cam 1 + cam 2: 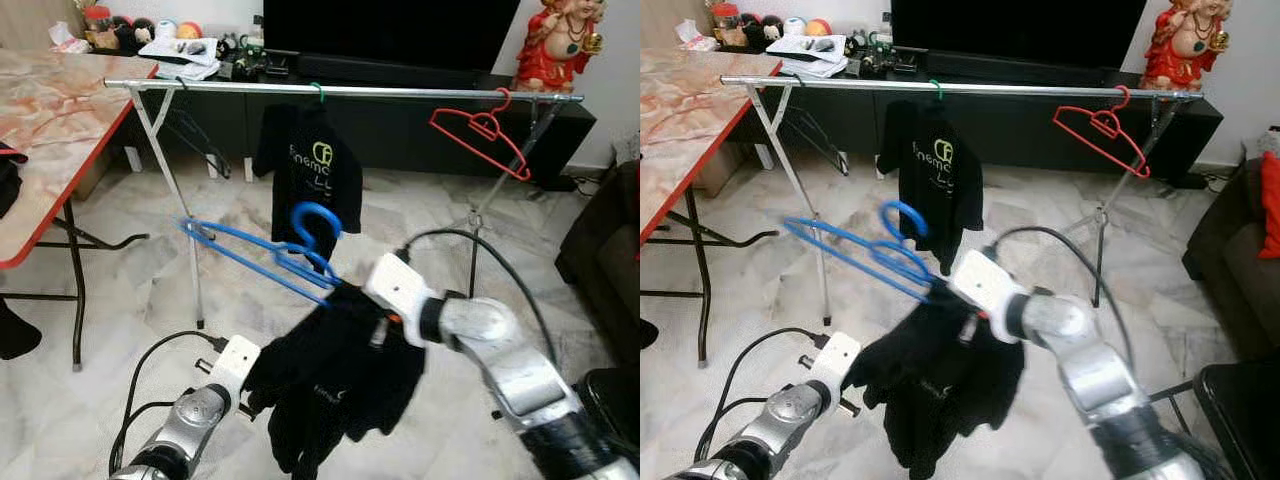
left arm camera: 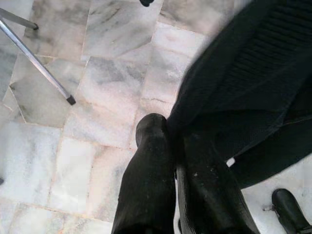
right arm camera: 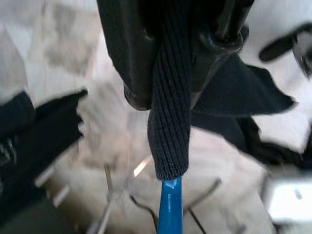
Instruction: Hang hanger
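Rail point(image 1: 340, 91) runs across the view at head height. Three items hang from it: a dark hanger near the left end, a black T-shirt point(image 1: 308, 170) near mid-span and an empty red hanger point(image 1: 481, 135) near the right end. Open rail lies between the last two, and a shorter open stretch lies left of the T-shirt. Rack legs point(image 1: 172, 180) splay outward on the left; a second leg pair point(image 1: 490, 195) stands below the red hanger. Counter point(image 1: 50, 150) edge closes off the left side. Dark sofa point(image 1: 605, 260) bounds the right. Marble floor point(image 1: 120, 300) beneath the rail is open
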